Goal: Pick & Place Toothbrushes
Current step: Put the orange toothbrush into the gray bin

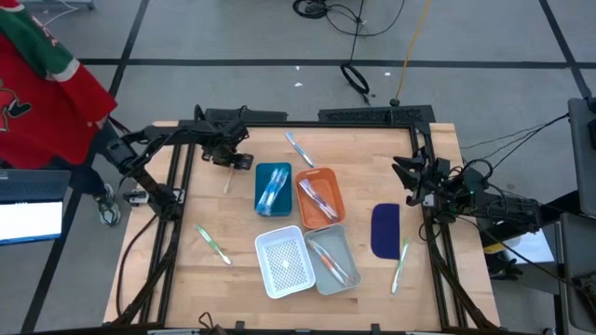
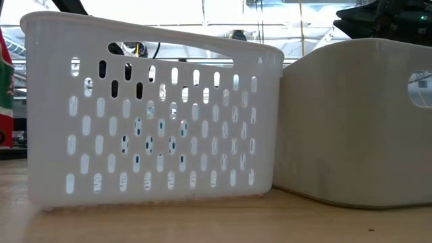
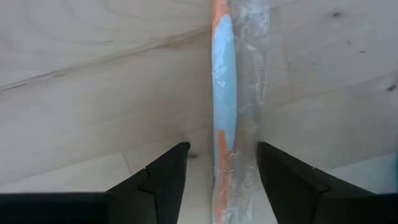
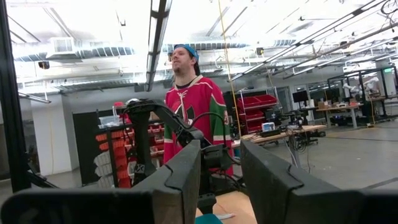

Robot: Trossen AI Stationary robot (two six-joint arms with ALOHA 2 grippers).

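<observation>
Toothbrushes lie scattered over the table: one under the left gripper at about ten o'clock from the table's centre, a green one near eight o'clock, a blue one near twelve, another green one near four beside a dark blue pad, and several already in the blue tray, orange tray and grey tray; the white basket looks empty. The orange-and-blue brush in its clear wrapper is what the coming move turns on. In the left wrist view it runs straight out between the left fingers, its long axis crossing the line from one jaw to the other, so a closing stroke would meet its narrow sides. The jaws stand open, one on each side, not touching it. It sits a little nearer one jaw than the other, so centring may matter. The left arm is plainly the nearer one. The right gripper waits at three o'clock, just inside the table's edge, its jaws apart and holding nothing, facing a person in a red and green jersey.
</observation>
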